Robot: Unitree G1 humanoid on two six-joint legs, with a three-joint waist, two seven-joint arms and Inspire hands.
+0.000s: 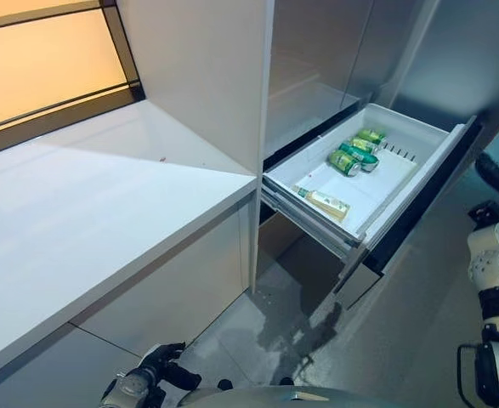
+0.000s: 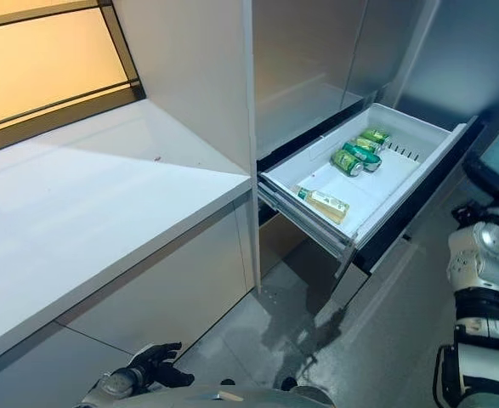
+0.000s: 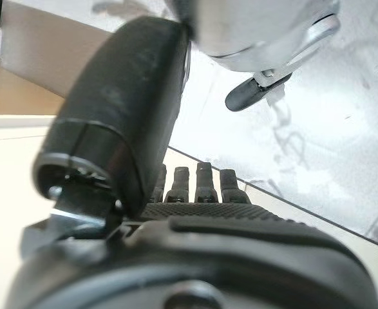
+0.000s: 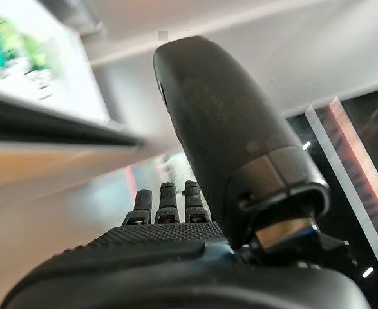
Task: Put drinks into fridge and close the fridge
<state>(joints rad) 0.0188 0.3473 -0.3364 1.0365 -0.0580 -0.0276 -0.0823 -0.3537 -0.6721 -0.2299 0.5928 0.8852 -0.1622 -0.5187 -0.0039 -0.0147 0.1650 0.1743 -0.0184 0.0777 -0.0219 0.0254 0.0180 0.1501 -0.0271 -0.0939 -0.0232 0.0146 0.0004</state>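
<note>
The fridge's white drawer (image 1: 419, 183) stands pulled out, right of the middle. Green cans (image 1: 355, 151) lie on their sides in a row at its far end. A pale drink with a green cap (image 1: 324, 201) lies near its front left corner. My left hand (image 1: 160, 361) hangs low at the bottom left, under the counter, fingers straight and empty; its wrist view (image 3: 201, 193) shows the same. My right hand (image 4: 169, 241) has straight fingers and holds nothing; its arm (image 1: 496, 255) stands at the right edge, right of the drawer front.
A long white counter (image 1: 87, 204) runs along the left, with an amber-lit window (image 1: 36, 59) behind it. A tall white cabinet panel (image 1: 206, 76) separates the counter from the fridge. The grey floor (image 1: 292, 336) below the drawer has dark marks.
</note>
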